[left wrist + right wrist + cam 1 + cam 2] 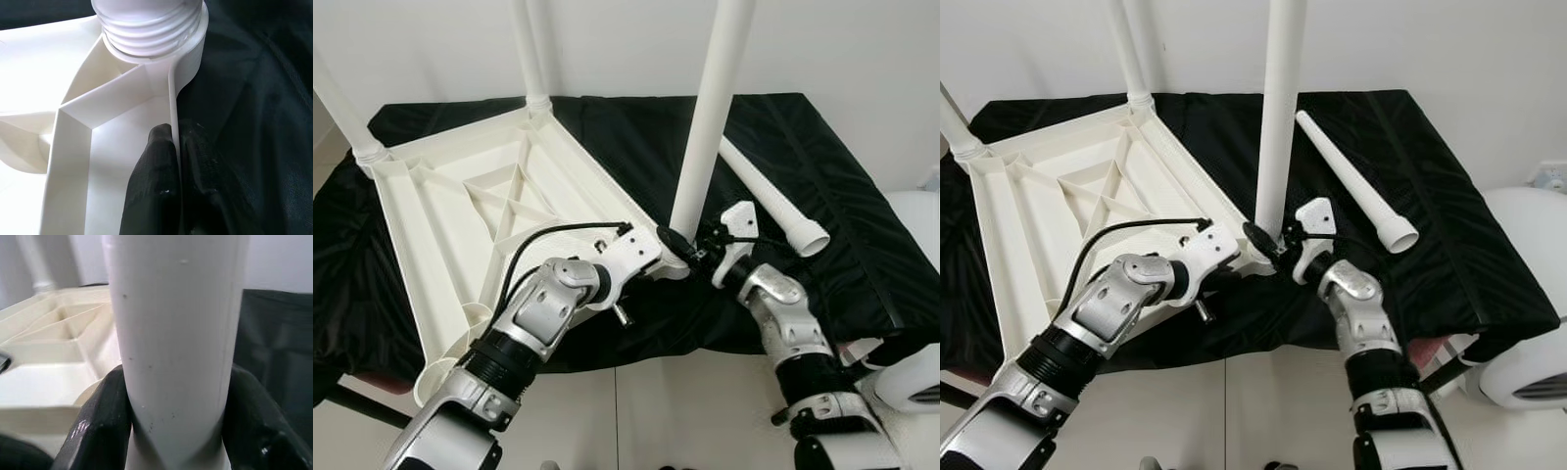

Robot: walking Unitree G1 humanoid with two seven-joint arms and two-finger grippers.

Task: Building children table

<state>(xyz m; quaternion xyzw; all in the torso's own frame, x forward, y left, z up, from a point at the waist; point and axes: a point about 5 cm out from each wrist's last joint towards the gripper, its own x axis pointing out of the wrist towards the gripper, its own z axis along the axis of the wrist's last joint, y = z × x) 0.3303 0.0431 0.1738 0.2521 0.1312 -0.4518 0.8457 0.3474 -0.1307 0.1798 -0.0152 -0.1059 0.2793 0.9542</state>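
Note:
A white plastic children's table top (460,215) lies upside down on a black cloth. Two white legs stand upright in its far corners. A third leg (710,117) stands in the near right corner socket (151,29), its thread showing. My right gripper (697,247) is shut on this leg near its base, one finger (98,426) on each side. My left gripper (176,161) is shut on the table top's thin rim (172,103) just beside that socket. A loose fourth leg (1356,186) lies on the cloth to the right.
The black cloth (822,186) covers a low surface against a white wall. A white rounded appliance (1528,294) stands on the floor at the right. Pale tiled floor (685,411) lies in front, below my arms.

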